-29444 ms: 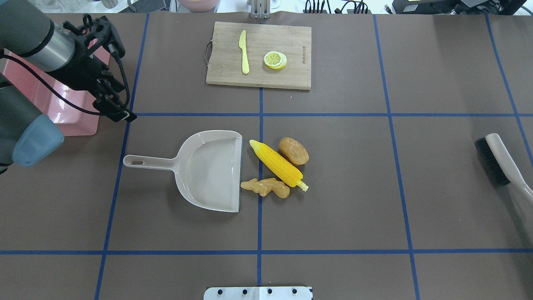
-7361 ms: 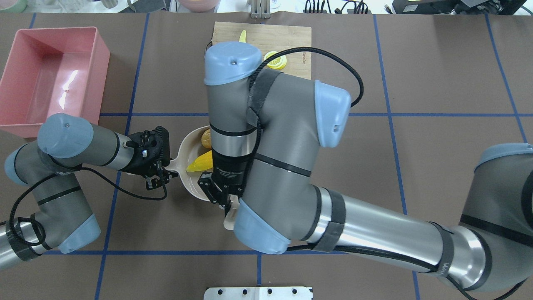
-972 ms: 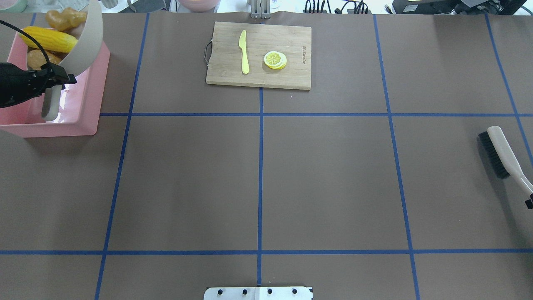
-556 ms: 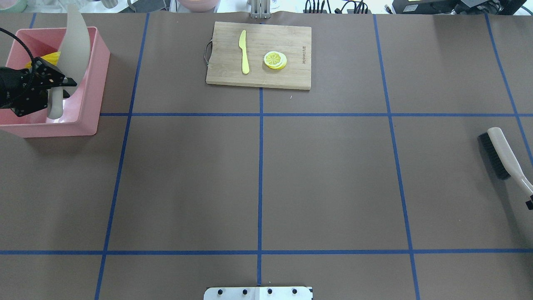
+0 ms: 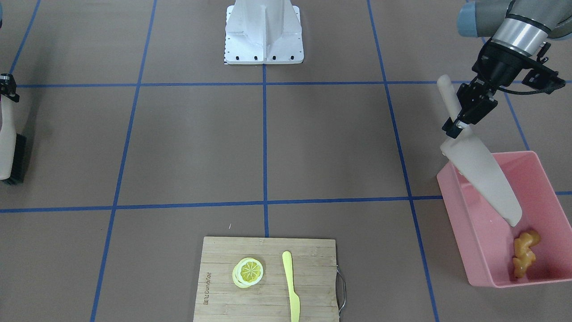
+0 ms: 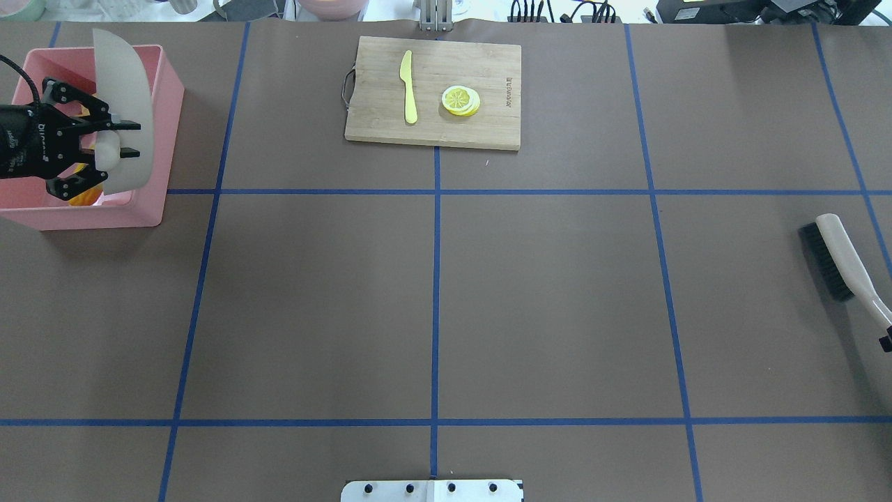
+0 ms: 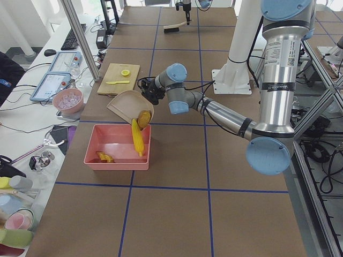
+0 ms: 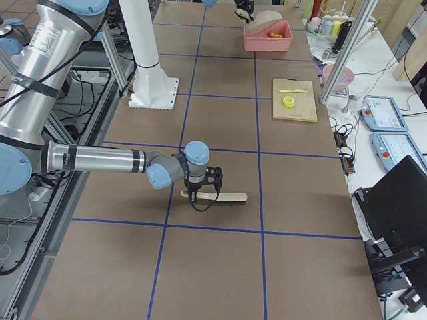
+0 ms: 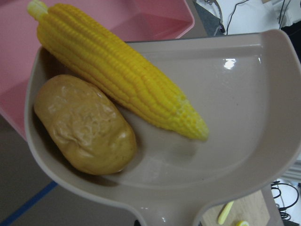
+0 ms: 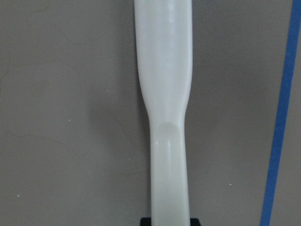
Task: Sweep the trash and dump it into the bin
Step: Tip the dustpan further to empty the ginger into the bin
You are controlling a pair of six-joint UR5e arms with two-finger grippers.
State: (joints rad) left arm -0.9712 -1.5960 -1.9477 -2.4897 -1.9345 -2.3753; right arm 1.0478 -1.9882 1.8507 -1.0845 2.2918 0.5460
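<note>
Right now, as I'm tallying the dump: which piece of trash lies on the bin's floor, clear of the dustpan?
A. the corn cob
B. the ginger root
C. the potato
B: the ginger root lies on the floor of the bin, while the left wrist view shows the corn cob and the potato inside the dustpan, which the left gripper tilts over it.
</note>
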